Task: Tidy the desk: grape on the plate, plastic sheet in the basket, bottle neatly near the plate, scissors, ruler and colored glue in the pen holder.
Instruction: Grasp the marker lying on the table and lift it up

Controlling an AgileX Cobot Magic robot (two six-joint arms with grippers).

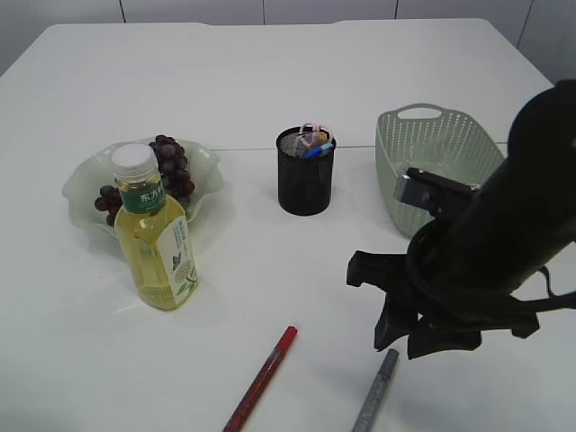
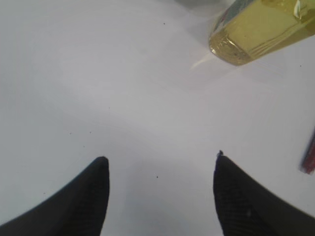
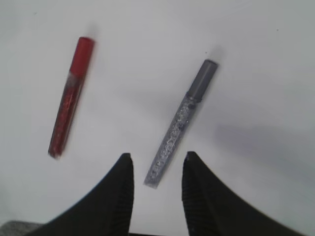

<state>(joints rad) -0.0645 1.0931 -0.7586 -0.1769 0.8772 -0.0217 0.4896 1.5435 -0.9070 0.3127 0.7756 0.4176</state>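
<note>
A silver glitter glue pen (image 3: pixel 182 120) and a red glue pen (image 3: pixel 71 96) lie on the white table near the front edge; both also show in the exterior view, silver (image 1: pixel 376 391) and red (image 1: pixel 263 378). My right gripper (image 3: pixel 157 160) is open and empty, hovering well above the silver pen. My left gripper (image 2: pixel 160 164) is open and empty over bare table, with the base of the yellow tea bottle (image 2: pixel 261 29) ahead of it. The bottle (image 1: pixel 155 238) stands upright in front of the plate (image 1: pixel 81 193), which holds the grapes (image 1: pixel 171 166). The black mesh pen holder (image 1: pixel 304 184) holds pink-handled scissors (image 1: pixel 312 131) and other items. The plastic sheet is not visible.
A pale green basket (image 1: pixel 423 112) stands at the back right, partly hidden behind my right arm. The red pen's end shows at the right edge of the left wrist view (image 2: pixel 309 157). The left arm is out of the exterior view.
</note>
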